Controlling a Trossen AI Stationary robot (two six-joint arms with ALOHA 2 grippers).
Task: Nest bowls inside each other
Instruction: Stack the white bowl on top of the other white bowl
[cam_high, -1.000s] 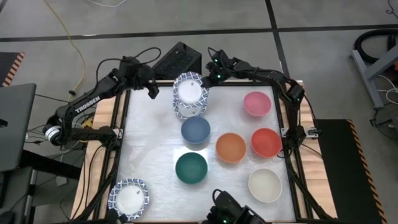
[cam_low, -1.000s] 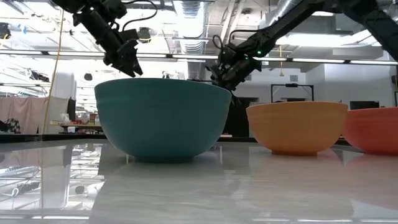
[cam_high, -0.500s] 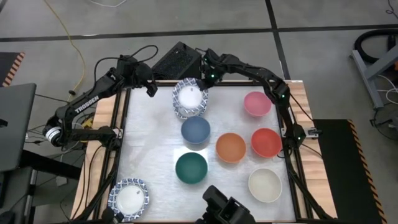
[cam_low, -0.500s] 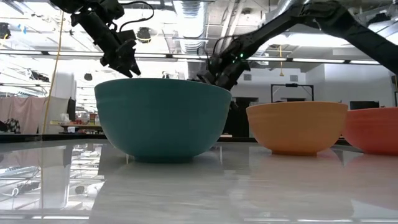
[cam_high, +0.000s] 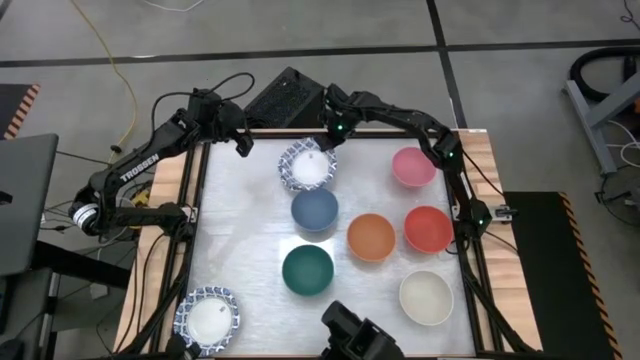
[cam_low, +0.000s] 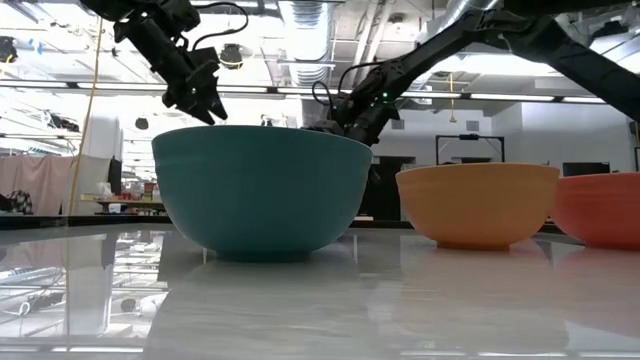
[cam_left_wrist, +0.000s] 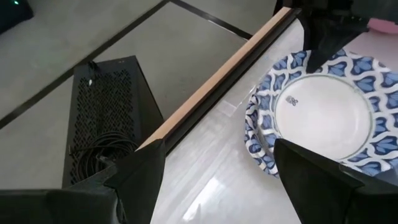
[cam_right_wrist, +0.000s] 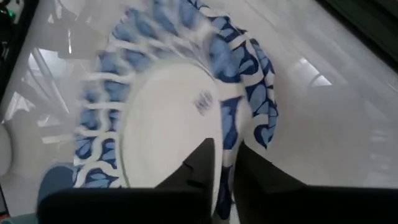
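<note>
- High view: the right gripper sits at the far edge of the table, on the far rim of a blue-patterned bowl stack.
- Its two fingers straddle that rim with a narrow gap, one inside and one outside. The right wrist view shows the rim between them, and they are now opening.
- The rim pinch suits a bowl with thin walls, since it leaves the hollow free to drop over another bowl.
- The left wrist view shows a second patterned rim peeking out under the top one, so this stack already holds nested bowls; how many cannot be told.
- The left gripper waits at the far left of the table, its fingers spread wide and empty, pointed toward the stack, probably kept clear of the right arm.
- Another patterned bowl stands alone at the near left corner.
- The plain bowls stand loose and apart: blue bowl just near of the stack, green bowl, orange bowl, red bowl, pink bowl and cream bowl.
- Most of the nesting seems not yet done.
</note>
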